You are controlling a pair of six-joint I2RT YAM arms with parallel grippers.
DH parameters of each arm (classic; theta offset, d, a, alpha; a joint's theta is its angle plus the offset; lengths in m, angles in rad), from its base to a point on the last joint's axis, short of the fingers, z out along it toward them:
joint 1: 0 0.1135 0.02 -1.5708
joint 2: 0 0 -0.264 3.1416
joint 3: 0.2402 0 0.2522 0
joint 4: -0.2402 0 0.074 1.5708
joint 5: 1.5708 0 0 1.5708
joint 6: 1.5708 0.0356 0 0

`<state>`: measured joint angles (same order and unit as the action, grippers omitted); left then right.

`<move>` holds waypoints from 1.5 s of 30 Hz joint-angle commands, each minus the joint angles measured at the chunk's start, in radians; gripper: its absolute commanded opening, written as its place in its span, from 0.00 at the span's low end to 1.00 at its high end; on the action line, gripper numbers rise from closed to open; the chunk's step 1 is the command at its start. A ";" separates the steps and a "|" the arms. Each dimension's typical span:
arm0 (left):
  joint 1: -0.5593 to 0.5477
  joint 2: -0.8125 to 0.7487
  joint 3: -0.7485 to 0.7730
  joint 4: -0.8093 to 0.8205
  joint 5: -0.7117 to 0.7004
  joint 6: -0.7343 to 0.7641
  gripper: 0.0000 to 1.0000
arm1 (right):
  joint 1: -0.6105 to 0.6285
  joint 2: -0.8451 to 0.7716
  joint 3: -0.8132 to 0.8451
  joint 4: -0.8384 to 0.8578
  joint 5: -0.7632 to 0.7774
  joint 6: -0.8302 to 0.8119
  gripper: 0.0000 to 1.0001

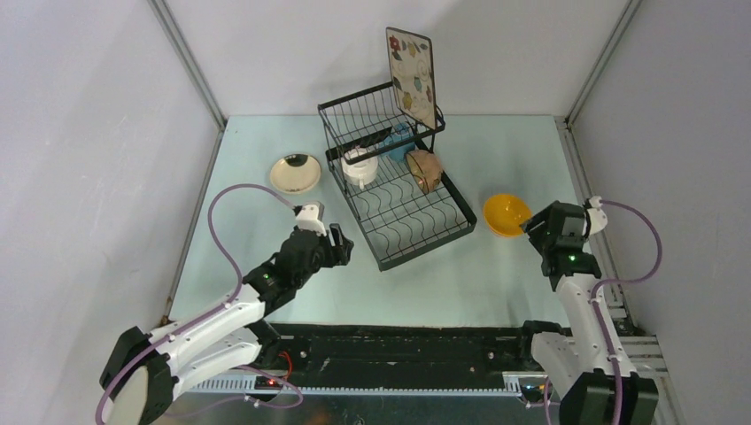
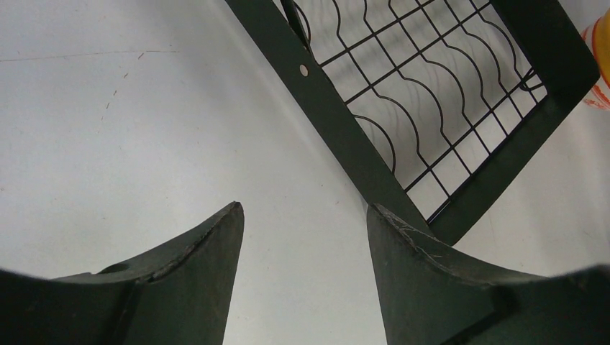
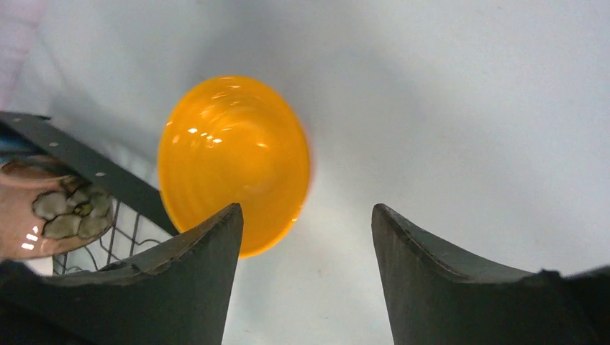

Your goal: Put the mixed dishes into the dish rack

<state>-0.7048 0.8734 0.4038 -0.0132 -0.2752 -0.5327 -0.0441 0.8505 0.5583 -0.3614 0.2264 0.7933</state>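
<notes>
The black wire dish rack [image 1: 416, 232] stands mid-table. The square floral plate [image 1: 412, 75] stands upright at its raised basket. The white two-handled cup [image 1: 360, 166], blue mug [image 1: 398, 142] and brown bowl [image 1: 425, 170] sit in it. A round cream plate [image 1: 295, 173] lies on the table left of the rack. The yellow bowl [image 1: 506, 214] lies right of the rack, also in the right wrist view [image 3: 234, 162]. My left gripper [image 1: 338, 245] is open and empty beside the rack's near-left corner [image 2: 403, 198]. My right gripper [image 1: 536, 228] is open and empty just right of the yellow bowl.
Grey walls enclose the table on the left, back and right. The brown bowl's patterned side [image 3: 43, 215] shows at the left edge of the right wrist view. The rack's slotted lower tray [image 2: 431, 93] has bare slots at its near end.
</notes>
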 commanded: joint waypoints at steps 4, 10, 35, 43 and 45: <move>-0.004 -0.018 0.002 0.033 -0.002 0.037 0.69 | -0.155 0.051 -0.040 0.006 -0.163 0.024 0.68; -0.004 -0.019 -0.012 0.053 -0.007 0.043 0.68 | -0.160 0.117 -0.047 0.116 -0.207 0.038 0.60; -0.004 -0.009 -0.008 0.062 -0.032 0.064 0.67 | -0.145 0.198 -0.041 0.246 -0.184 0.049 0.03; -0.003 -0.027 -0.016 0.085 -0.004 0.060 0.68 | -0.093 0.034 0.003 0.165 -0.017 -0.009 0.00; -0.003 -0.035 -0.024 0.100 0.011 0.059 0.68 | -0.076 -0.012 0.015 0.148 0.013 -0.026 0.00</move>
<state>-0.7048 0.8619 0.3912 0.0257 -0.2817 -0.4885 -0.1482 0.9150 0.5129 -0.2024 0.1303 0.8089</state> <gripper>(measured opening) 0.677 0.020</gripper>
